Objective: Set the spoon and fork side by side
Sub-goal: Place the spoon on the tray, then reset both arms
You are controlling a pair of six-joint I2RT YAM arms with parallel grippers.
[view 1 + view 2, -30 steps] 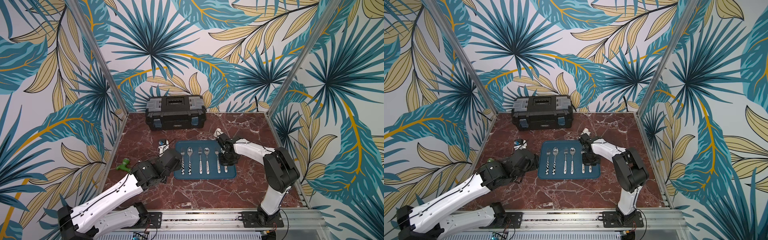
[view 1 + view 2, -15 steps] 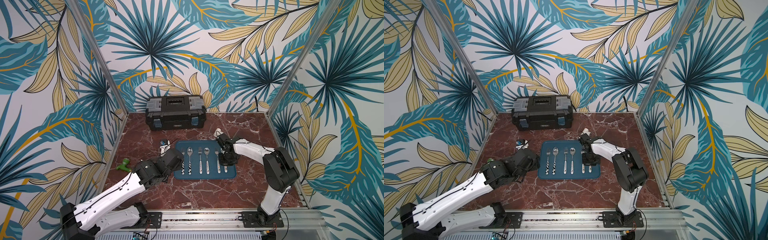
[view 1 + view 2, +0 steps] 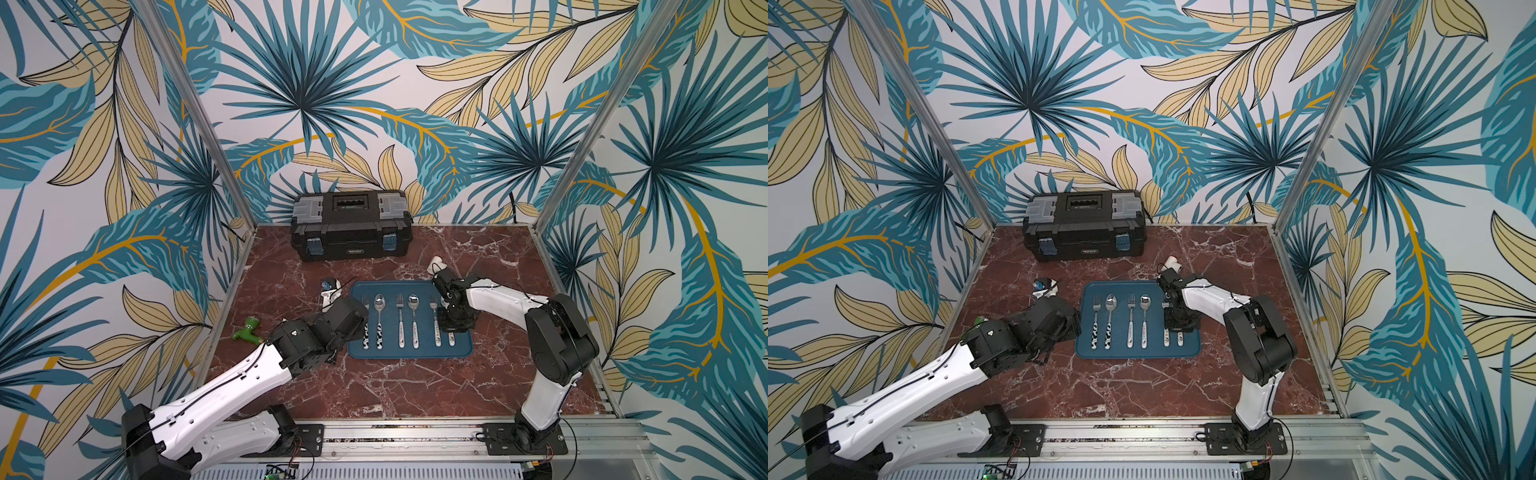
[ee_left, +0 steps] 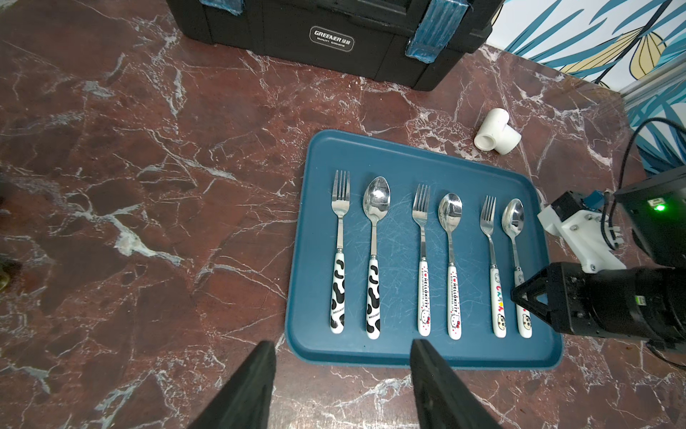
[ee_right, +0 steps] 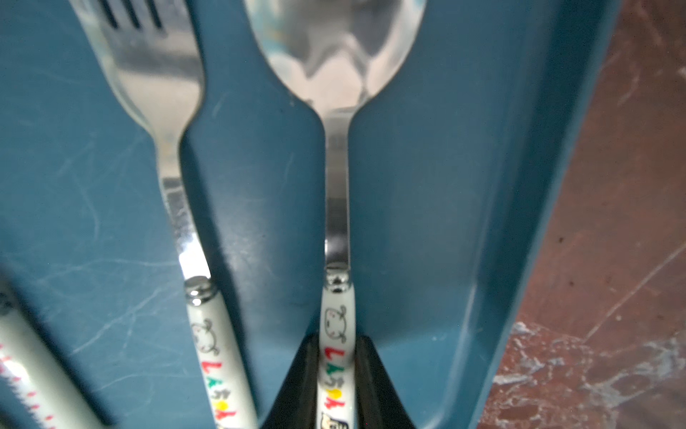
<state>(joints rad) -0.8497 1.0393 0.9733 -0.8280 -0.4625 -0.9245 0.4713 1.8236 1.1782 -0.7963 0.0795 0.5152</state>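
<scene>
Your right gripper (image 5: 337, 338) has its jaws close against either side of the spoon's (image 5: 337, 185) painted handle, and you cannot tell whether they pinch it or merely flank it. The spoon lies flat on the blue tray (image 5: 464, 185), parallel to and just beside its matching fork (image 5: 174, 167), which is the pairing the task wants. Your right arm (image 3: 498, 297) reaches low over the tray's outer edge with its wrist turned downward, while your left gripper (image 4: 343, 347) hangs open and empty well above the table by the tray's left rim.
</scene>
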